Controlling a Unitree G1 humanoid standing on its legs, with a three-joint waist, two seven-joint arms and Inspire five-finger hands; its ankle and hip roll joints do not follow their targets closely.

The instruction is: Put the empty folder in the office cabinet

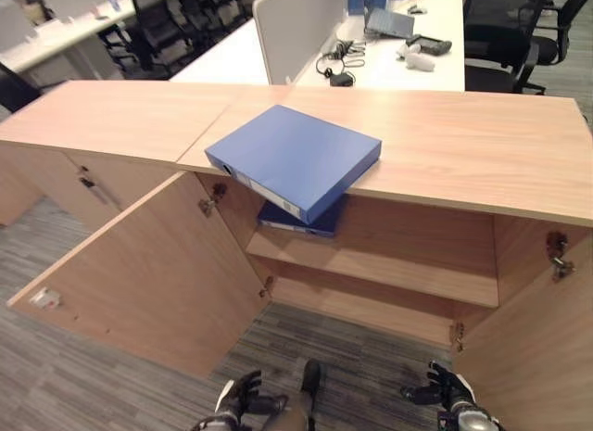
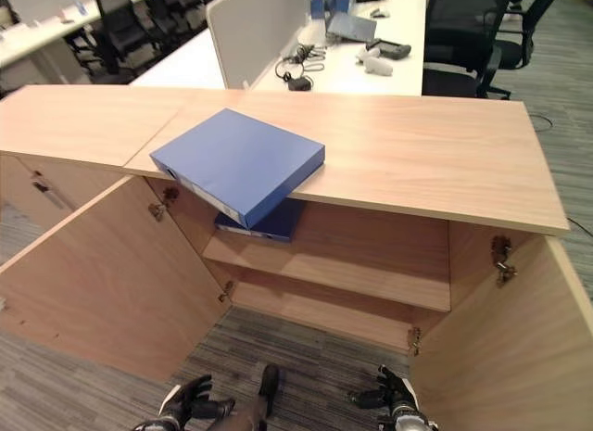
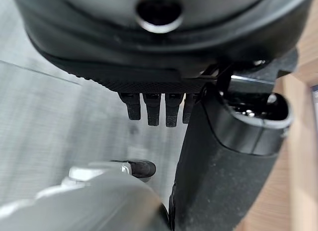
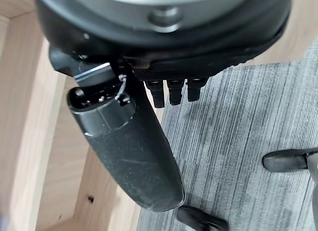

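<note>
A blue folder [image 1: 292,158] lies flat on the wooden cabinet top [image 1: 463,144], turned at an angle, with one corner hanging over the front edge. A second blue folder [image 1: 301,220] lies on the upper shelf [image 1: 389,264] just below it, partly hidden by the first. Both cabinet doors stand wide open. My left hand [image 1: 239,399] and right hand [image 1: 447,389] hang well above the carpet in front of the cabinet, well below the folders. Both are open with relaxed fingers and hold nothing. The wrist views show the left hand [image 3: 223,156] and the right hand [image 4: 129,141] above the floor.
The open left door [image 1: 139,273] and right door [image 1: 547,348] flank the space before the shelves. A closed cabinet [image 1: 65,171] adjoins on the left. Behind stand a white desk [image 1: 408,60] with a divider, a laptop and small items, and black office chairs [image 1: 500,32].
</note>
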